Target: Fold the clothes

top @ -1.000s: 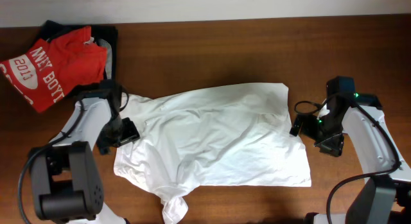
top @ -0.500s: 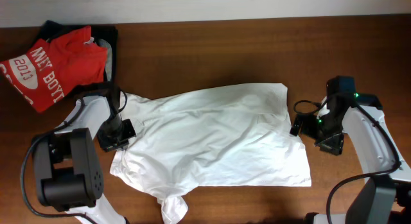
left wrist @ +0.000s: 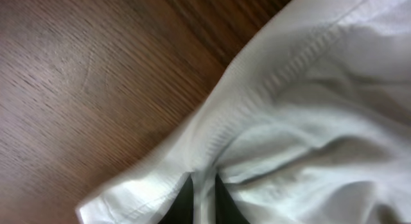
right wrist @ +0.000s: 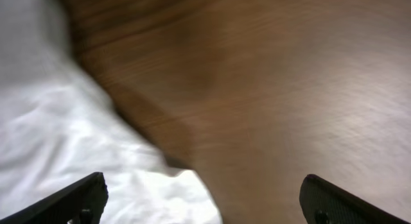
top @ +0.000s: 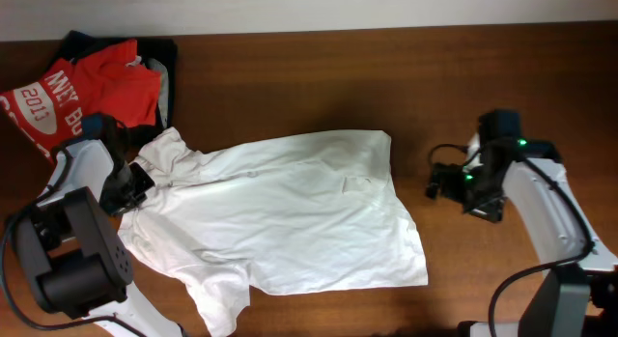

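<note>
The clothes, a white T-shirt, lie spread and wrinkled across the middle of the table. My left gripper is at the shirt's left edge, shut on a fold of the cloth. In the left wrist view the dark fingers pinch a ridge of the white clothes between them. My right gripper hangs just right of the shirt, open and holding nothing. In the right wrist view its fingers stand wide apart over bare wood, with a corner of the clothes at the lower left.
A red shirt with white "2013" lettering lies on a black garment at the back left corner. The brown wooden table shows behind the white shirt and to its right.
My left gripper has shut on the shirt's left edge and moved left and back, dragging the whole shirt leftward. The right gripper has shifted slightly left, still open.
</note>
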